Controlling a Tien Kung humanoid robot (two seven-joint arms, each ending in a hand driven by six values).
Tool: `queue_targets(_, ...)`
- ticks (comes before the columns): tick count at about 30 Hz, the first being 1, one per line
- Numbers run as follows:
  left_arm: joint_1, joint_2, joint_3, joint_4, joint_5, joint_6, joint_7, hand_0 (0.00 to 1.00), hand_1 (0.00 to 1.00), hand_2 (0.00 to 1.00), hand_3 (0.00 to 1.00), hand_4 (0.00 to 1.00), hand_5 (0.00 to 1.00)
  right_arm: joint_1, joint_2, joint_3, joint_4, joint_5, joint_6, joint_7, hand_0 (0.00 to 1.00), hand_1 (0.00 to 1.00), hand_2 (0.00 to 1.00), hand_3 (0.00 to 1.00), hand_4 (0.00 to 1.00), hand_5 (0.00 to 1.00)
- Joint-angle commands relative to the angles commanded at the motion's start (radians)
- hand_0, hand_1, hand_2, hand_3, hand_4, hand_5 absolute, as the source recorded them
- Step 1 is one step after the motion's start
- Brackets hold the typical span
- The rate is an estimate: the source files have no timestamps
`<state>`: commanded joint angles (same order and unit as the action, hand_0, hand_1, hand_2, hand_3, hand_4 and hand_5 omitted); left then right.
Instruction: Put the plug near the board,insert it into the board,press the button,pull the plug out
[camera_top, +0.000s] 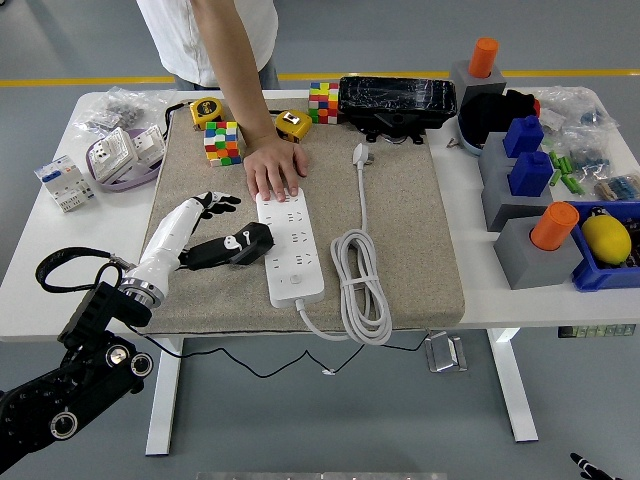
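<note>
The white power strip lies on the beige mat, its round button at the near end. A person's hand presses flat on its far end. The black plug lies on the mat against the strip's left side, outside the sockets. My left hand hovers just left of the plug, fingers spread toward the person's hand. The thumb side reaches toward the plug without closing on it. Of my right hand only a black tip shows at the bottom right edge.
The strip's white cable coil and white plug lie right of it. Colour cubes, tape measures and a black box line the mat's far edge. Grey blocks with blue and orange tops stand at right.
</note>
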<state>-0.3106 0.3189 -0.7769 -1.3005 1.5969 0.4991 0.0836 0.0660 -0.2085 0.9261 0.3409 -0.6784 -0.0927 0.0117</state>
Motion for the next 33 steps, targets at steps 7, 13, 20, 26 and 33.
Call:
queue_targets(7, 0.053, 0.023, 0.001, -0.056, 0.038, 0.003, 0.069, 0.731, 0.781, 0.764, 0.763, 0.939, 0.736, -0.003, 0.0, 0.001, 0.001, -0.002, -0.001, 0.002, 0.611, 0.64, 0.649, 0.553, 0.95, 0.487)
queue_targets(13, 0.065, 0.022, 0.025, -0.077, 0.033, -0.011, 0.084, 0.729, 0.78, 0.764, 0.758, 0.932, 0.74, -0.003, 0.001, 0.005, 0.0, -0.002, -0.001, 0.003, 0.611, 0.64, 0.648, 0.553, 0.95, 0.488)
queue_targets(20, 0.049, 0.014, 0.036, -0.062, 0.03, -0.018, 0.088, 0.729, 0.779, 0.763, 0.764, 0.924, 0.747, 0.001, 0.0, -0.002, 0.001, 0.0, -0.001, 0.004, 0.611, 0.64, 0.649, 0.552, 0.95, 0.488)
queue_targets(26, 0.036, 0.01, 0.048, -0.051, 0.032, -0.023, 0.091, 0.729, 0.779, 0.762, 0.767, 0.921, 0.745, -0.001, 0.0, -0.007, -0.001, 0.001, -0.001, 0.004, 0.611, 0.64, 0.647, 0.553, 0.95, 0.487)
queue_targets(33, 0.015, 0.001, 0.059, -0.044, 0.035, -0.028, 0.096, 0.731, 0.779, 0.762, 0.765, 0.92, 0.746, 0.001, 0.0, -0.01, 0.0, 0.002, -0.001, 0.005, 0.611, 0.64, 0.646, 0.552, 0.949, 0.486)
